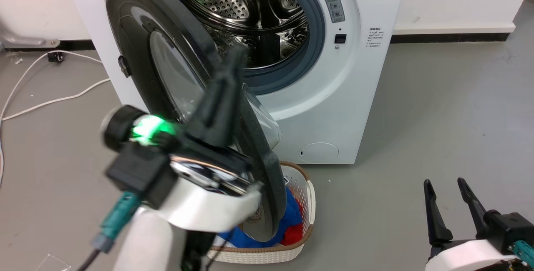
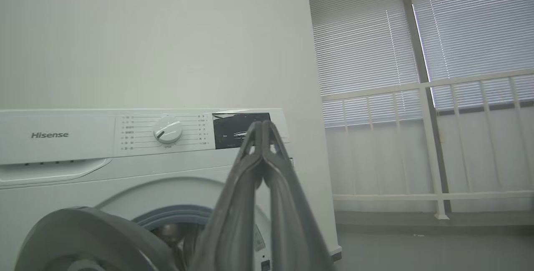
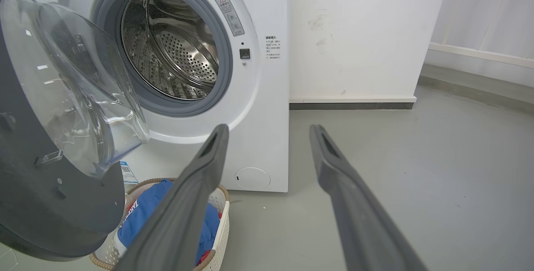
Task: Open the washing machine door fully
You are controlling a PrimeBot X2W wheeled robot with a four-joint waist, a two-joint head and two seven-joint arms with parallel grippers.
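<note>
The washing machine (image 1: 354,95) stands with its steel drum (image 1: 250,16) exposed. The washing machine door (image 1: 137,24) hangs from its left hinge, swung out towards me about edge-on, its glass bowl (image 1: 267,125) bulging right. My left gripper (image 1: 235,56) is shut on nothing, its fingers pointing up along the door's inner side; contact cannot be told. In the left wrist view the left gripper (image 2: 263,125) rises right of the door rim (image 2: 83,237). My right gripper (image 1: 444,181) is open, low at the right, far from the door. The right wrist view looks past the right gripper (image 3: 269,127) at the door's inner face (image 3: 41,204).
A white laundry basket (image 1: 306,204) holding blue and red clothes sits on the floor under the door's lower edge. A white cable (image 1: 41,104) trails over the floor at the left. Bare grey floor (image 1: 438,116) lies right of the machine. A white railing (image 2: 429,145) stands farther right.
</note>
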